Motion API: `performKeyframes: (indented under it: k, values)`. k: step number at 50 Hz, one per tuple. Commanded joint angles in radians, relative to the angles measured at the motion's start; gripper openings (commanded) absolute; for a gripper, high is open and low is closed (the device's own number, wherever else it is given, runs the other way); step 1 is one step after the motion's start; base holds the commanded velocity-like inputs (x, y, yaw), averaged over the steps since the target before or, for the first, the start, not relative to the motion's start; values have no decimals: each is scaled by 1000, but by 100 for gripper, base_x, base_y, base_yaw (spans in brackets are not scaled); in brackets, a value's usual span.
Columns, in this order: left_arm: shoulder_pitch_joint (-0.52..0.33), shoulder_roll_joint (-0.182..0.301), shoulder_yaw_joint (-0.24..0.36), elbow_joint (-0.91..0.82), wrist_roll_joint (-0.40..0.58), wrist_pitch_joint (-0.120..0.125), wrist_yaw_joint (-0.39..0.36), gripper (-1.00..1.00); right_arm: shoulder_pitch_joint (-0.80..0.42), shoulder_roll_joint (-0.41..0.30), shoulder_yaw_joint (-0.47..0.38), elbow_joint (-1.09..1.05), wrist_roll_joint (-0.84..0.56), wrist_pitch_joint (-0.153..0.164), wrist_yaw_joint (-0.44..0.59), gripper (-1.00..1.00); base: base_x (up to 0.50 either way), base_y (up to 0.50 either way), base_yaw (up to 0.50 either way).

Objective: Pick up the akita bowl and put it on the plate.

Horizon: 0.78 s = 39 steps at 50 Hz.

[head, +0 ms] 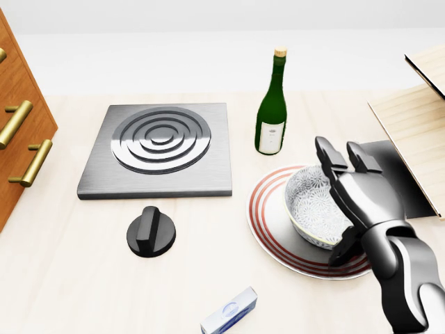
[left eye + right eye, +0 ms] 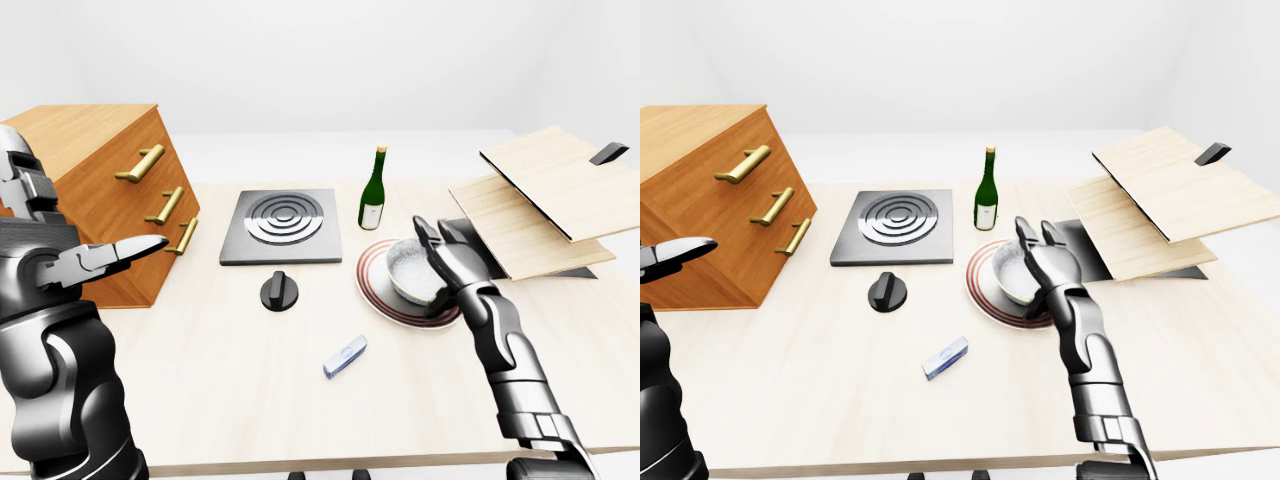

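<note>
The akita bowl (image 1: pixel 311 204), white with a fine dark pattern, rests on the red-ringed plate (image 1: pixel 268 221) and leans a little toward the view's left. My right hand (image 1: pixel 345 198) stands open against the bowl's right side. Two fingers (image 1: pixel 325 154) are raised above its rim and the thumb reaches down to the plate's lower right edge. The hand hides the bowl's right wall. In the left-eye view my left hand (image 2: pixel 118 253) hangs in the air at the far left, beside the wooden drawer cabinet (image 2: pixel 110 190), fingers extended and holding nothing.
A green wine bottle (image 1: pixel 271 111) stands just above the plate. A grey hob plate (image 1: pixel 160 146) and a black knob (image 1: pixel 151 233) lie to the left. A small blue-white box (image 1: pixel 230 311) lies at the bottom. Wooden boards (image 2: pixel 540 195) over a dark tray (image 1: pixel 386 170) fill the right.
</note>
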Motion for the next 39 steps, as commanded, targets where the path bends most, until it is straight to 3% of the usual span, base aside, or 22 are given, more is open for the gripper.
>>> performKeyframes:
  k: [1,4,7,8,9,11,16,17,18,19,22,24,26,27,29,31,32,34,39]
  values:
    - [0,1,1,1,-6,0,2,100,-112,-29,-40,-173,63,0,215,100,0,0,0]
    - [0,0,0,-5,-9,0,4,100,-190,-54,-48,-208,86,0,291,100,0,0,0]
    - [0,0,0,-5,-9,0,5,100,-193,-57,-47,-209,88,0,292,100,0,0,0]
    - [1,0,-2,-7,-9,0,5,100,-221,-57,-54,-220,110,20,320,100,0,0,0]
    - [1,0,-1,-3,-8,0,2,100,-352,-104,-59,-222,131,63,427,100,0,0,0]
    - [0,0,-4,3,-3,0,0,100,-444,-138,-57,-206,147,94,491,100,0,0,0]
    - [0,0,-1,-14,-16,0,2,100,-606,-208,-48,-138,155,78,512,100,0,0,0]
    - [0,0,0,-18,-19,0,4,100,-648,-201,-59,-131,176,137,512,100,0,0,0]
    - [0,0,0,-19,-19,0,5,100,-678,-212,-56,-124,185,153,512,100,0,0,0]
    - [0,-1,-2,-14,-16,0,3,100,-756,-252,-47,-85,173,135,512,100,0,0,0]
    - [0,-1,-6,-9,-11,0,1,100,-894,-296,-41,-2,178,124,512,100,0,0,0]
    - [3,-1,-3,-15,-13,0,1,100,-1045,-337,-30,121,180,92,512,100,0,0,0]
    - [3,-2,-3,-16,-13,0,1,100,-1053,-337,-30,132,179,87,512,100,0,0,0]
    - [4,-3,-7,-7,-6,0,-3,100,-1272,-387,0,312,161,41,512,100,0,0,0]
    - [3,-3,-6,-11,-8,0,-2,100,-1395,-403,16,448,132,0,512,100,0,0,0]
    - [3,-3,-6,-12,-8,0,-2,100,-1416,-402,14,484,121,0,512,100,0,0,0]
    - [4,-3,-5,-11,-8,0,-4,100,-1592,-423,39,607,83,0,512,100,0,0,0]
    - [3,-3,-5,-12,-9,0,-3,100,-1701,-429,50,702,51,0,512,100,0,0,0]
    - [4,-2,-3,-14,-10,0,-4,100,-1751,-431,41,763,20,0,512,100,0,0,0]
